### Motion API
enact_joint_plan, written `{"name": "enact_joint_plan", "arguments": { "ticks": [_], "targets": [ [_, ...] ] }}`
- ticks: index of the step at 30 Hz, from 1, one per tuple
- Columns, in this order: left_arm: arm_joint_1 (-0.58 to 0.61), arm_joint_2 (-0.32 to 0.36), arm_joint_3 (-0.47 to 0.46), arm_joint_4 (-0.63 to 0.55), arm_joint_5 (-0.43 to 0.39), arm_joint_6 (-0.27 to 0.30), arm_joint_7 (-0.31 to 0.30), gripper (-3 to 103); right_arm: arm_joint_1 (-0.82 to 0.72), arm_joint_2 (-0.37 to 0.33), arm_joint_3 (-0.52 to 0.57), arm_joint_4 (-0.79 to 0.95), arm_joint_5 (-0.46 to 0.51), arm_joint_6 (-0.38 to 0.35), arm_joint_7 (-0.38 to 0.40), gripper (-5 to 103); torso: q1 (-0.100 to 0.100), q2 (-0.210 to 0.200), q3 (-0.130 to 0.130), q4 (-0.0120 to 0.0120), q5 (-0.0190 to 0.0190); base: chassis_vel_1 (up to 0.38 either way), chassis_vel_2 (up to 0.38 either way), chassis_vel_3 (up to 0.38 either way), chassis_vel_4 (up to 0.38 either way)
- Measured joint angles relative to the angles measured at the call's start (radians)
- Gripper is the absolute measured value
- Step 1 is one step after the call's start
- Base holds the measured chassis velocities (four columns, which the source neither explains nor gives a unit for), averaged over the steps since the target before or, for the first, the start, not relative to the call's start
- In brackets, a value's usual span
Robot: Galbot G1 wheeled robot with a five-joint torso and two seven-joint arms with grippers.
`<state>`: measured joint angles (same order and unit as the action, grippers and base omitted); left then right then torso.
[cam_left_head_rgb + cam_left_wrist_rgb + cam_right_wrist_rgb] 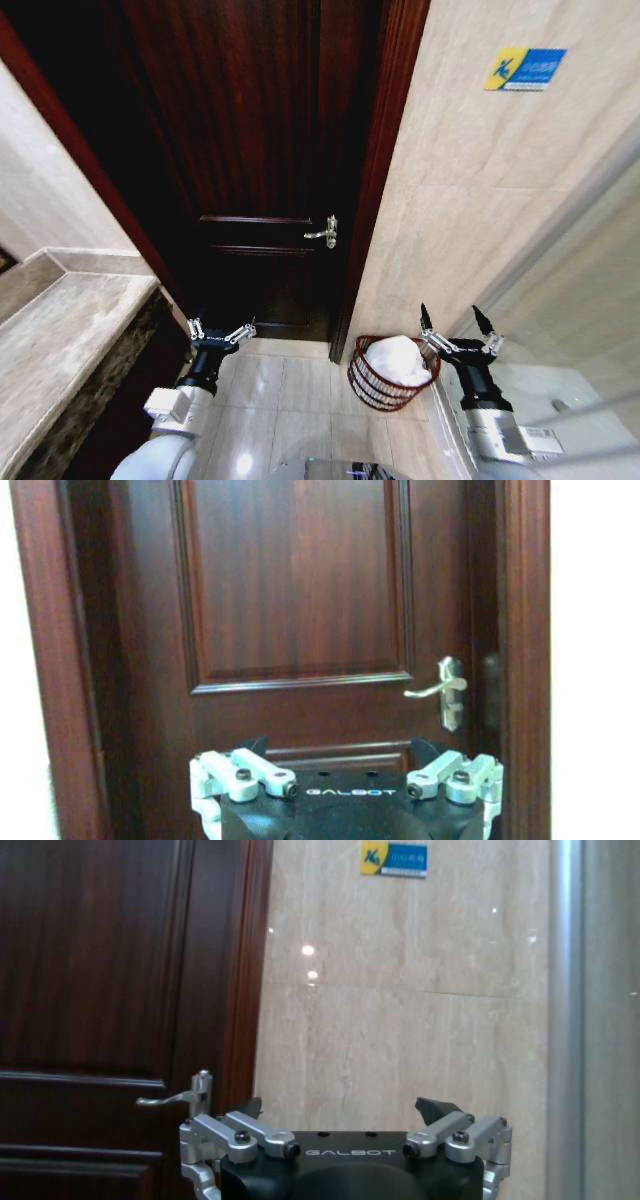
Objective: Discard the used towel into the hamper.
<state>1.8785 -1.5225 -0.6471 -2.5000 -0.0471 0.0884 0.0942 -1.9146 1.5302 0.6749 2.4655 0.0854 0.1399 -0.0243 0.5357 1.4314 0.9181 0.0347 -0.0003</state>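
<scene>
The hamper [372,390], a small dark red wire basket, stands on the floor against the tiled wall, right of the door. A white towel [398,358] lies bunched inside it, filling the top. My right gripper [460,326] is held level, well above the height of the hamper's rim, open and holding nothing, clear of the towel. In the right wrist view the right gripper [343,1108] faces the wall with its fingers spread. My left gripper [220,332] is raised at the left in front of the door, open and empty. The left wrist view has the left gripper [338,747] facing the door panel.
A dark wooden door [260,150] with a silver lever handle [322,233] stands shut ahead. A stone counter [60,330] runs along the left. The beige tiled wall bears a blue-yellow sign [525,68]. A glass partition and a white fixture [560,400] are at the right. Glossy floor tiles [290,400] lie between.
</scene>
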Motion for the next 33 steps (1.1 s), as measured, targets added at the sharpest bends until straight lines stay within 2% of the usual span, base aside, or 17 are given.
{"name": "enact_joint_plan", "arguments": {
  "ticks": [8, 9, 26, 33],
  "targets": [
    [0.000, 0.000, 0.000, 0.000, 0.000, 0.000, 0.000, 93, 0.000, 0.000, 0.000, 0.000, 0.000, 0.000, 0.000, 100, 0.000, 0.000, 0.000, 0.0000, 0.0006, 0.181, -0.195, -0.169, 0.180],
    [0.000, 0.000, 0.000, 0.000, 0.000, 0.000, 0.000, 93, 0.000, 0.000, 0.000, 0.000, 0.000, 0.000, 0.000, 100, 0.000, 0.000, 0.000, -0.0001, -0.0003, 0.049, -0.147, -0.088, 0.167],
    [0.000, 0.000, 0.000, 0.000, 0.000, 0.000, 0.000, 93, 0.000, 0.000, 0.000, 0.000, 0.000, 0.000, 0.000, 100, 0.000, 0.000, 0.000, 0.0001, 0.0009, -0.051, -0.173, 0.046, 0.181],
    [0.000, 0.000, 0.000, 0.000, 0.000, 0.000, 0.000, 93, 0.000, 0.000, 0.000, 0.000, 0.000, 0.000, 0.000, 100, 0.000, 0.000, 0.000, 0.0000, 0.0000, 0.015, -0.007, -0.016, 0.005]
  ]
}}
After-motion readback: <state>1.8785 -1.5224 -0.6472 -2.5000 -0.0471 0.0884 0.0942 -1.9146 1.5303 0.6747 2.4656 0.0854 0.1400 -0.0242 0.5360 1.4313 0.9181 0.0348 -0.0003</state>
